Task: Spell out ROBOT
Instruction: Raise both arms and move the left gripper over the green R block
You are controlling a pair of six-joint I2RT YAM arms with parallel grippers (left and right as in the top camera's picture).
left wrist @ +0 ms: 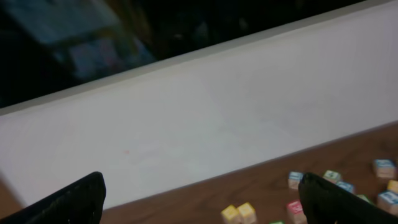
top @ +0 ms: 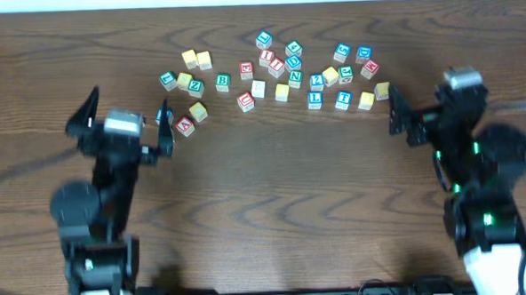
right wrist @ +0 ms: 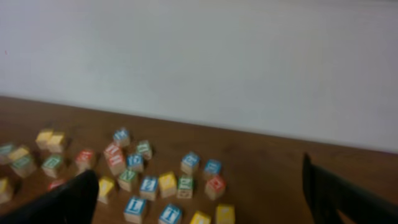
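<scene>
Black fingers of the left pincer [top: 127,100] stand far apart. It is wide open and has hold of nothing. The right pincer [right wrist: 199,171] is wide open too, with nothing in it.

All the letter blocks [top: 277,71] lie in one loose bunch on the brown wood table [top: 274,191]. No block has been pulled out of the bunch, and no word has been made.

The left pincer is at the left end of the bunch, a bit nearer to the robot than the blocks. Its fingers [top: 164,116] are high above the table. They do not touch any block.

The right pincer is at the right end of the bunch. Its fingers are high above the table too.

The blocks are blue, green, red and yellow. Some sit side by side and touch, and some sit alone. Most letters are too small to read.

A white wall [right wrist: 199,62] is behind the bunch, on the far side from the robot.
</scene>
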